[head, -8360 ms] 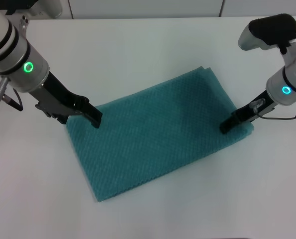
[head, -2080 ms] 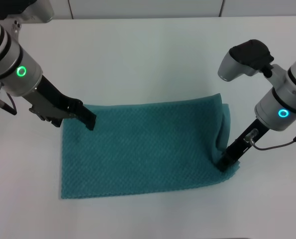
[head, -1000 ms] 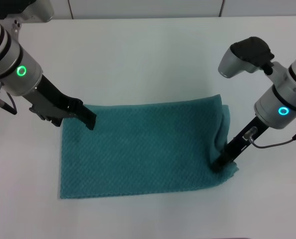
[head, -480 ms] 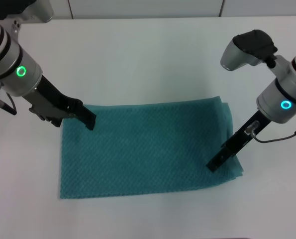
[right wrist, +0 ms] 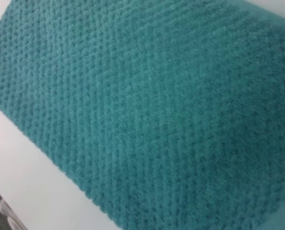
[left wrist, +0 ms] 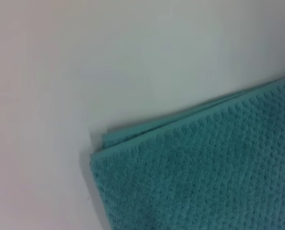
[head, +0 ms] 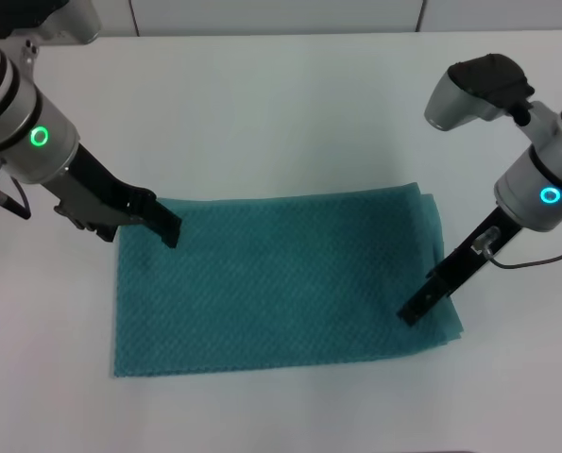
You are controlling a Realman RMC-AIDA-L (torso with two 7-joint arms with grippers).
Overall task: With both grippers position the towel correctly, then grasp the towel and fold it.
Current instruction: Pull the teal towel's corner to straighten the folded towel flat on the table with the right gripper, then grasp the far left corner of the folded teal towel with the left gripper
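The left set of fingers is open; we cannot tell whether the right set is open or closed. The left gripper [head: 170,229] hovers above the towel's [head: 281,283] far left corner; the right gripper [head: 412,310] sits on the cloth near its near right corner. The towel lies flat and roughly squared on the white counter [head: 281,104], so we judge positioning nearly done and grasping next. To do it well, we should pinch both layers at matching corners, since the left wrist view shows doubled edges [left wrist: 147,129], then lift evenly. We count one towel and two grippers.
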